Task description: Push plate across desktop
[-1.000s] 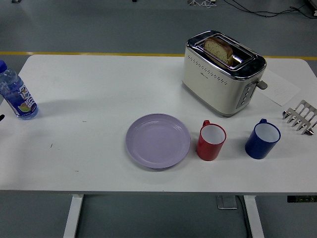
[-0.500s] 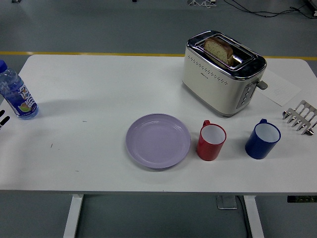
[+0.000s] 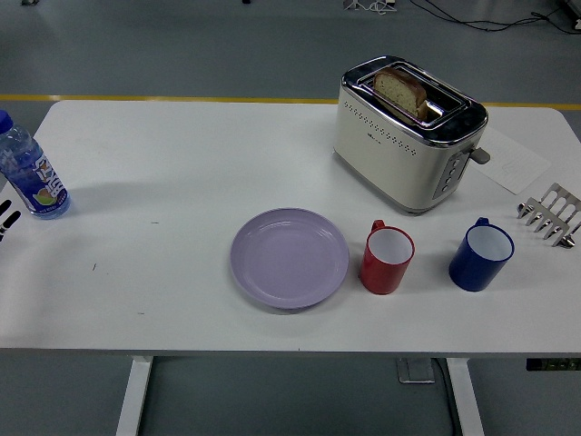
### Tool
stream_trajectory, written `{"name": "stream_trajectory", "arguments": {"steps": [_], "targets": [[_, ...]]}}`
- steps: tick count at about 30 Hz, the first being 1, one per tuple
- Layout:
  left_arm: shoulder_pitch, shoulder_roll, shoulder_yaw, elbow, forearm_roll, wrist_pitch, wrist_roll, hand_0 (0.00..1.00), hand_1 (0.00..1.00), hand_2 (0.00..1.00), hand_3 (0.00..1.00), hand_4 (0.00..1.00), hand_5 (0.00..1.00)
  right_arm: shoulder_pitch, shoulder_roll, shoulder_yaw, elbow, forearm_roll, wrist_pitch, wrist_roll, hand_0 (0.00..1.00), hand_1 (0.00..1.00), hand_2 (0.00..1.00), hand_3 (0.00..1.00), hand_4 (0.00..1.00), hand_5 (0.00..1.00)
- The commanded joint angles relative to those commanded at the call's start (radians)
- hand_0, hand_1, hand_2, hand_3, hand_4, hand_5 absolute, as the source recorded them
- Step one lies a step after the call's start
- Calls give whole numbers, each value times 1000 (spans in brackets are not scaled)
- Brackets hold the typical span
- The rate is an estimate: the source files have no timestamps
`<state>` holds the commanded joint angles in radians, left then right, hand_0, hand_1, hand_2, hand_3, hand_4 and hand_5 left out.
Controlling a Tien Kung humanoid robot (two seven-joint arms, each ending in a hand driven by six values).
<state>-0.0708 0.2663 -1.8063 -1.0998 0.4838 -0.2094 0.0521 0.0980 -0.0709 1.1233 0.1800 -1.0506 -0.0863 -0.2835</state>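
A round lilac plate (image 3: 290, 257) lies empty on the white table (image 3: 172, 163), a little in front of the middle. Only the black fingertips (image 3: 7, 221) of my left hand show at the far left edge, just below the water bottle and far from the plate. They look spread apart and hold nothing. My right hand is out of view.
A red mug (image 3: 388, 259) stands right beside the plate, a blue mug (image 3: 480, 256) further right. A cream toaster (image 3: 408, 133) with a bread slice stands behind them. A water bottle (image 3: 29, 175) is at the far left, a metal toast rack (image 3: 551, 213) and paper at the right.
My left fingertips have come a little further into view at the left edge. Nothing on the table has moved.
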Motion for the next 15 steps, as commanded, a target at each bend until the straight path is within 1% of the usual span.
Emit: {"name": "stream_trajectory", "arguments": {"steps": [4, 15], "targets": [[-3, 0, 11, 4, -10, 10, 0, 589, 654, 656, 676, 548, 998, 1, -1, 2, 0, -1, 0, 1, 608, 517, 580, 575, 363, 247], [-7, -9, 16, 12, -26, 20, 2, 591, 654, 654, 674, 550, 998, 10, -5, 0, 0, 6, -2, 4, 608, 517, 580, 575, 364, 248]]}}
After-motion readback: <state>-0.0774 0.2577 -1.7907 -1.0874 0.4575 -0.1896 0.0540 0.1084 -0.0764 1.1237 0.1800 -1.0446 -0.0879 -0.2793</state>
